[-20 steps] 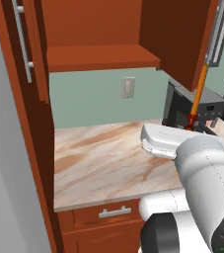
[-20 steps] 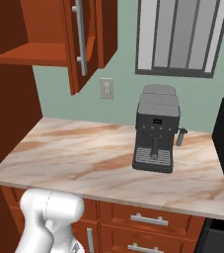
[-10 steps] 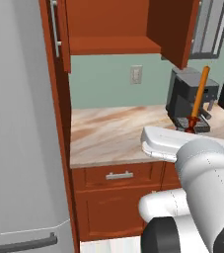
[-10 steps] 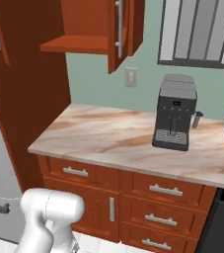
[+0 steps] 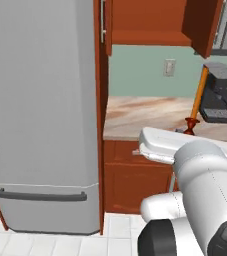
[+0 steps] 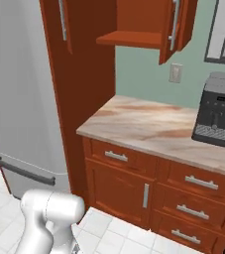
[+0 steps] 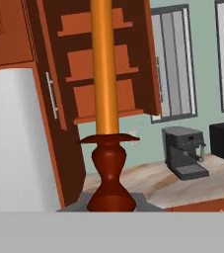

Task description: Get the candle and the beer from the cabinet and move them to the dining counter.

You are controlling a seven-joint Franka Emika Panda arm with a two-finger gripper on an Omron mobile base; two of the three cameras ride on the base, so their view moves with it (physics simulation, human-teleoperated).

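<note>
One candle (image 7: 105, 106) stands upright right in front of the hand's camera, apparently carried by the arm clear of the open cabinet (image 6: 139, 25); tall and thin, it could tip if the base swings sharply.

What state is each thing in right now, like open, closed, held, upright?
Candle: upright, carried at the robot's hand, off the counter.
Cabinet: doors open, visible shelves bare.
Fridge: doors closed.
Drawers: closed.
Coffee machine: standing on the countertop.
Gripper: holding the candle.
</note>
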